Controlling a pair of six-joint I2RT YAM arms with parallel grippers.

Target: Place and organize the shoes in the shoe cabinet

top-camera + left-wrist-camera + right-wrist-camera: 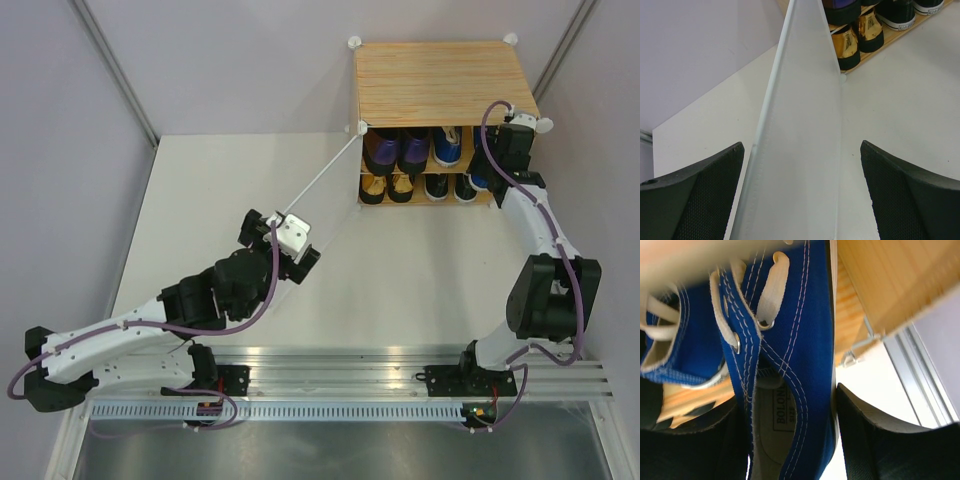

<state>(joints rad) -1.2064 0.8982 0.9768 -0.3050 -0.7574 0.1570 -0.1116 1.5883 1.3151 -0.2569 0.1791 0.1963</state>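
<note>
The left fingers (695,200) stand open around the white door panel (800,150); the right fingers (880,440) grip a blue sneaker (800,355).

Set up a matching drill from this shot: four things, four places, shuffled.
Things:
1. purple dress shoes
2. gold shoes
3. door panel
4. blue sneaker

Places:
A. between the fingers of the left gripper
B. lower shelf, left end
C. between the fingers of the right gripper
D. upper shelf, left end

Pairs: 1-D, 2-B, 3-A, 4-C
</note>
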